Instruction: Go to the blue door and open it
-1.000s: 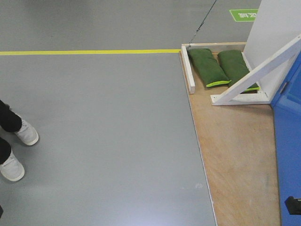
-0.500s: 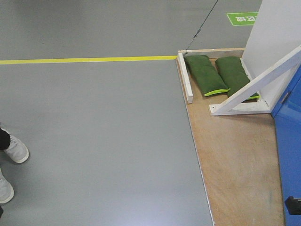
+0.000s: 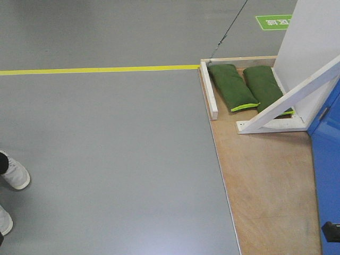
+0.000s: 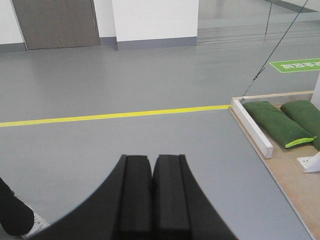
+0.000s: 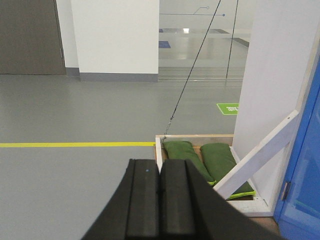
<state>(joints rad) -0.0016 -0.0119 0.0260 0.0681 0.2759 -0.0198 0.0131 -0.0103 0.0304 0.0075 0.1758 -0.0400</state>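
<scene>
The blue door (image 3: 326,175) shows as a glossy bright-blue panel at the right edge of the front view, standing on a plywood platform (image 3: 265,180). It also shows at the right edge of the right wrist view (image 5: 305,175), with a small metal hinge on its edge. Its handle and lock are out of view. My left gripper (image 4: 152,165) is shut and empty above the grey floor, far left of the door. My right gripper (image 5: 160,167) is shut and empty, pointing at the platform's left corner.
A white panel (image 3: 313,37) with a slanted white brace beam (image 3: 289,98) stands left of the door. Two green sandbags (image 3: 247,87) lie on the platform. A yellow floor line (image 3: 95,69) runs across. A person's white shoes (image 3: 13,172) are at far left. A thin cable (image 3: 231,24) runs up from the platform corner.
The view has shifted: the platform, sandbags and yellow line sit slightly lower in frame, and the person's shoes have slid further left and down toward the frame edge.
</scene>
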